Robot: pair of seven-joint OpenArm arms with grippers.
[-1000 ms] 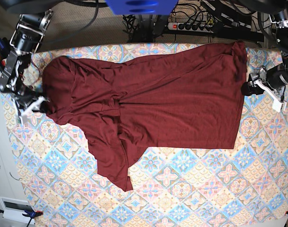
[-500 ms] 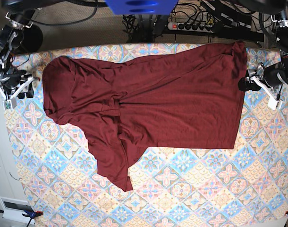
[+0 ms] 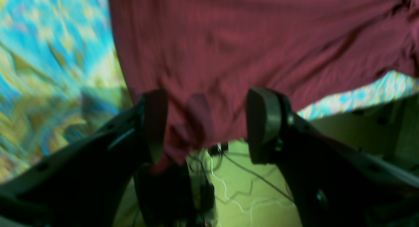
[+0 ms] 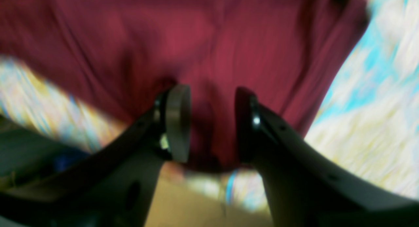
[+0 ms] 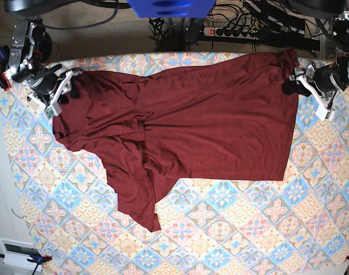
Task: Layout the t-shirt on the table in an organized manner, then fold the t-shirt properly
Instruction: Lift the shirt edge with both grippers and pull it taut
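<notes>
Layout step: dark maroon jersey t-shirt [image 5: 186,120] lies rumpled along the far edge of the patterned-cloth table [image 5: 231,229]. Left gripper [image 3: 206,122] and right gripper [image 4: 211,122] both gape, fabric below the jaws, unclamped. Next: close both, pull taut.

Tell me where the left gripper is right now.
In the base view the left gripper is at the far right, at the t-shirt's upper right edge, jaws open above the cloth there, over the table.

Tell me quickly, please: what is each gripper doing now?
Left gripper: jaws open above the t-shirt edge, not clamped.
Right gripper: jaws open, t-shirt fabric below them.
</notes>
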